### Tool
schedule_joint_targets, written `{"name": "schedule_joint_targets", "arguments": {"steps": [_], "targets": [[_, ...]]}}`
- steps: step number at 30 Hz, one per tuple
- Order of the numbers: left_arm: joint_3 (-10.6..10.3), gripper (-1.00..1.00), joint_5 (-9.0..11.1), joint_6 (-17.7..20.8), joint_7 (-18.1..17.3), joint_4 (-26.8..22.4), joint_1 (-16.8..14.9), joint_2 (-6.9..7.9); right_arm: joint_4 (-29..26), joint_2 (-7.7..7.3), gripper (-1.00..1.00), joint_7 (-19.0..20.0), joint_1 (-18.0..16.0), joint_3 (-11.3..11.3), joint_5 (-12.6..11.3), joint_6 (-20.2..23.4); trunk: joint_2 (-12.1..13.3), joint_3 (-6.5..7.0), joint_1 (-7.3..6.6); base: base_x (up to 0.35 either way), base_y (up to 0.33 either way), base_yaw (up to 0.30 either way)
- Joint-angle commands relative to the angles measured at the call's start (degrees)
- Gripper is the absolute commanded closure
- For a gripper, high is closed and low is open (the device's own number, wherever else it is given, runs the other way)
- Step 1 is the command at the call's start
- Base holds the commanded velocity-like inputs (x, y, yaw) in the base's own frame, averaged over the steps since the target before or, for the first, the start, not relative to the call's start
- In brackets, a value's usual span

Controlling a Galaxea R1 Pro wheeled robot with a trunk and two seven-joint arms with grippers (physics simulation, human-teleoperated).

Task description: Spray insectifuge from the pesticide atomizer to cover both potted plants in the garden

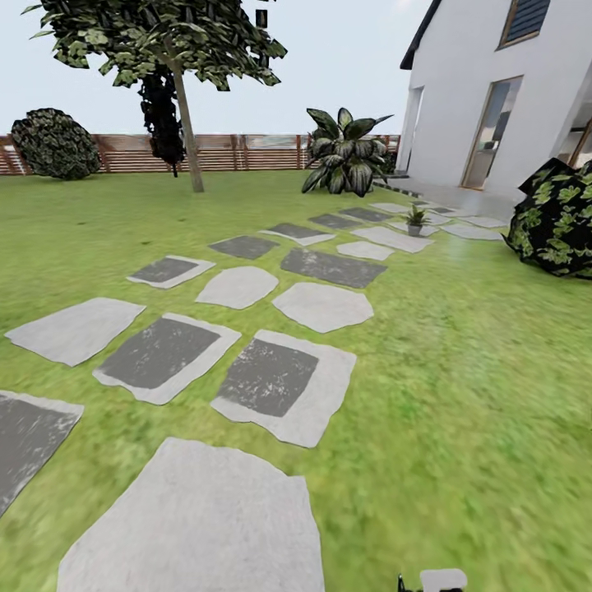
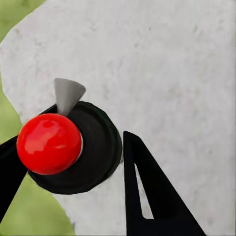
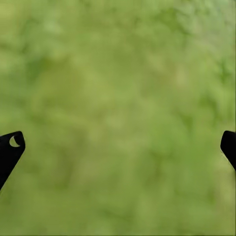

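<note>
Grey stone (image 2: 172, 59) below, left pincer (image 2: 73, 162) clamping atomizer (image 2: 69, 147), right pincer (image 3: 118, 142) spread wide

the left pincer (image 2: 73, 162) is closed on the atomizer (image 2: 69, 147); the right pincer (image 3: 120, 147) hangs spread wide.

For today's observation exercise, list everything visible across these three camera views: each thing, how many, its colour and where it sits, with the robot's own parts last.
Flat stepping stones: many, pale and dark grey, running from the near lawn toward the house.
Green lawn: one, across the ground.
Small potted plant: one, green, on far stones.
Big broad-leaved shrub: one, dark green, by the fence.
Leafy tree: one, far left.
Rounded bushes: two, dark, far left and right edge.
Brown slatted fence: one, at the back.
White house: one, right.
Red-knobbed black atomizer with grey nozzle: one, between the left fingers.
Left gripper: black, around the atomizer.
Right gripper: black, open over grass.
</note>
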Motion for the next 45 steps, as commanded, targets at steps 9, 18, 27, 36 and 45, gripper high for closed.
{"name": "schedule_joint_targets", "arguments": {"steps": [9, 18, 27, 36, 45], "targets": [[-0.5, 1.00, 0.2, -0.2, 0.3, 0.0, 0.0, 0.00, 0.0, -0.44, -1.00, -0.4, 0.0, 0.5, -0.1, 0.0, 0.0, -0.05, 0.02, 0.338, 0.000, 0.000], [-0.5, 1.00, 0.2, -0.2, 0.3, 0.0, 0.0, 0.00, 0.0, -0.36, -1.00, -0.3, 0.0, 0.5, -0.1, 0.0, 0.0, -0.05, 0.02, 0.339, 0.000, 0.000], [-0.5, 1.00, 0.2, -0.2, 0.3, 0.0, 0.0, 0.00, -0.1, -0.31, -1.00, -0.3, 0.0, 0.5, -0.2, 0.0, 0.0, -0.05, 0.02, 0.338, 0.000, 0.000], [-0.5, 1.00, 0.2, -0.1, 0.3, 0.0, 0.0, 0.02, -0.1, -0.27, -1.00, -0.4, 0.0, 0.5, -0.3, 0.0, 0.0, -0.05, 0.02, 0.338, 0.000, 0.000], [-0.5, 1.00, 0.2, -0.1, 0.3, 0.0, 0.0, 0.04, -0.1, -0.27, -1.00, -0.3, 0.0, 0.5, -0.3, 0.0, 0.0, -0.05, 0.02, 0.338, 0.000, 0.000]]}}
